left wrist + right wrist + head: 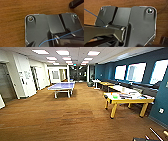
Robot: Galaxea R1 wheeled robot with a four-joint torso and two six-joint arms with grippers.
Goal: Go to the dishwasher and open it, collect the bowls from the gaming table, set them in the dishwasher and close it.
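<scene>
Yellow-edged surface (130, 100), right of the ping-pong table (61, 86): green bowl (115, 96) awaiting collection; claw state indiscernible.

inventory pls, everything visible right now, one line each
gaming table: one, white top, yellow edge and legs, right of the room by the blue wall.
green bowl: one, light green, on the near left end of the gaming table.
other items on the gaming table: dark and mixed, too blurred to count or name.
table-tennis table: one, blue top, white legs, middle of the room, further back.
wooden-topped tables: a row beyond the gaming table along the right wall; count unclear.
floor: brown, wood-look, throughout.
windows: bright, in the blue right wall.
robot's own parts: dark wrist plates over the floor in both wrist views; fingers not discernible.
</scene>
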